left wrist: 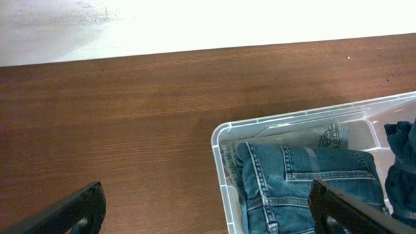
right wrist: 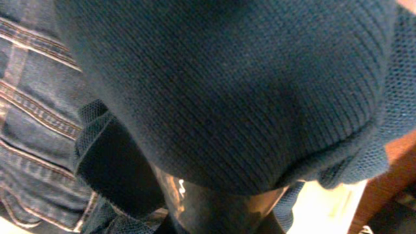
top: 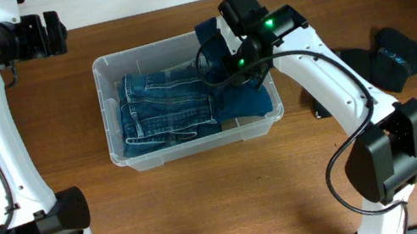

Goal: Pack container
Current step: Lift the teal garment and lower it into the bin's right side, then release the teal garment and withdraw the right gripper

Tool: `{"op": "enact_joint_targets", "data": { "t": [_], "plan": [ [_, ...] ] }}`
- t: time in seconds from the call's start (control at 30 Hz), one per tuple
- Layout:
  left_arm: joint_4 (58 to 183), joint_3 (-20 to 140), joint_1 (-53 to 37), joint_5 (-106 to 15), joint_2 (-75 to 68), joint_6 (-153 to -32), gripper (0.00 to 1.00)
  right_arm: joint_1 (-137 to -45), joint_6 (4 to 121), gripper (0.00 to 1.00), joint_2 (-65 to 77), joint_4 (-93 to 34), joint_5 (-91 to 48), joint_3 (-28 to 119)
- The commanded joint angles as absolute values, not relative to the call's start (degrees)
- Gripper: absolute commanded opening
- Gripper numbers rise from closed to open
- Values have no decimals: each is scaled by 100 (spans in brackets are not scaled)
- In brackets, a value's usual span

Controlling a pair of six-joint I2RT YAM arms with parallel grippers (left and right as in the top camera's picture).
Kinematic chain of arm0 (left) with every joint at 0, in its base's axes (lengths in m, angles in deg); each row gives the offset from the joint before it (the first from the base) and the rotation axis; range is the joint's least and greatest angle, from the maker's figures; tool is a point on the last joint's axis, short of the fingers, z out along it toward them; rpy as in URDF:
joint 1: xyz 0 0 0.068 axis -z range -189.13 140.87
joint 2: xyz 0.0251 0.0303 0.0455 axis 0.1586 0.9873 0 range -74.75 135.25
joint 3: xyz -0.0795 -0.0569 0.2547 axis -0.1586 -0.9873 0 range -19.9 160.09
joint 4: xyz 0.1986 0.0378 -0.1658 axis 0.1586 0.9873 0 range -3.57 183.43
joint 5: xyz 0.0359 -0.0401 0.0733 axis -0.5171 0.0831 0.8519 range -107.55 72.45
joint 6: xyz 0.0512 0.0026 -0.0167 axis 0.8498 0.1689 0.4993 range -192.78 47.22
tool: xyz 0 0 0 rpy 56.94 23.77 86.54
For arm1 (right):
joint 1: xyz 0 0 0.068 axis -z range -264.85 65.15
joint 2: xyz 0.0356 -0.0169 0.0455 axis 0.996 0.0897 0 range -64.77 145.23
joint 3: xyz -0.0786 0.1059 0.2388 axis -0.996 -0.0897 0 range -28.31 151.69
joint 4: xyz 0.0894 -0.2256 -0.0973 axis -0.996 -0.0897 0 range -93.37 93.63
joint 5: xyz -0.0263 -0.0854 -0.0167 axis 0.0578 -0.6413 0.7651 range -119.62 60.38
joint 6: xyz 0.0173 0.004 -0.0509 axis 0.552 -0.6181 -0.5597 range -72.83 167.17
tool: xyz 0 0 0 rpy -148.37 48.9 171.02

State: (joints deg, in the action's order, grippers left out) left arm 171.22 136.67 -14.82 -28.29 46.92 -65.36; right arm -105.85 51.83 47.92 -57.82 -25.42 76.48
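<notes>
Overhead, the right arm [top: 331, 82] crosses the container [top: 103, 71]; dark clothing [top: 392, 59] lies nearby

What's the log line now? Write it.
left claw: open, aside | right claw: shut on navy knit over container | jeans: in container

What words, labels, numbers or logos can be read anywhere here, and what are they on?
No text reads clearly in any view.
Round printed emblem, seen through the container wall: too blurred to read.
Small white marking on the black finger under the knit cloth: too small to read.
Jeans: no readable label showing.
</notes>
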Motion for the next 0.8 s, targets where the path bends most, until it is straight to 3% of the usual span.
{"op": "enact_joint_targets", "data": {
  "t": [0.0, 0.03, 0.07, 0.1, 0.13, 0.17, 0.3, 0.4, 0.43, 0.47, 0.5, 0.53, 0.57, 0.77],
  "plan": [
    [17129, 13649, -1482, -2871, 4718, -6584, 99, -10502, 5037, 4, 4715, -5761, -2688, 7773],
    [17126, 13649, -1482, -2871, 4718, -6584, 99, -10502, 5037, 4, 4715, -5761, -2688, 7773],
    [17126, 13649, -1482, -2871, 4718, -6584, 99, -10504, 5039, 13, 4715, -5756, -2688, 7773],
    [17126, 13649, -1482, -2871, 4718, -6584, 99, -10510, 5039, 47, 4715, -5758, -2686, 7773],
    [17126, 13649, -1482, -2871, 4718, -6584, 99, -10513, 5039, 71, 4715, -5761, -2682, 7773],
    [17126, 13649, -1482, -2871, 4718, -6584, 99, -10513, 5039, 80, 4715, -5758, -2666, 7773],
    [17126, 13649, -1482, -2871, 4718, -6586, 99, -10508, 5039, 84, 4619, -5739, -2666, 7882],
    [17129, 13649, -1482, -2873, 4718, -6586, 99, -10508, 5039, 81, 4543, -5815, -2666, 8245],
    [17129, 13649, -1482, -2873, 4718, -6586, 99, -10508, 5039, 72, 4543, -5857, -2664, 8337],
    [17129, 13649, -1482, -2873, 4718, -6586, 99, -10510, 5041, 38, 4543, -5857, -2618, 8346],
    [17129, 13649, -1482, -2873, 4718, -6586, 99, -10508, 5041, 19, 4545, -5872, -2518, 8337],
    [17129, 13649, -1482, -2873, 4718, -6586, 99, -10508, 5043, 8, 4556, -5872, -2443, 8308],
    [17129, 13649, -1482, -2873, 4718, -6586, 99, -10510, 5063, 4, 4560, -5870, -2402, 8221],
    [17124, 13649, -1482, -2873, 4718, -6586, 99, -10513, 5087, 4, 4851, -5704, -2402, 7539]
  ]
}}
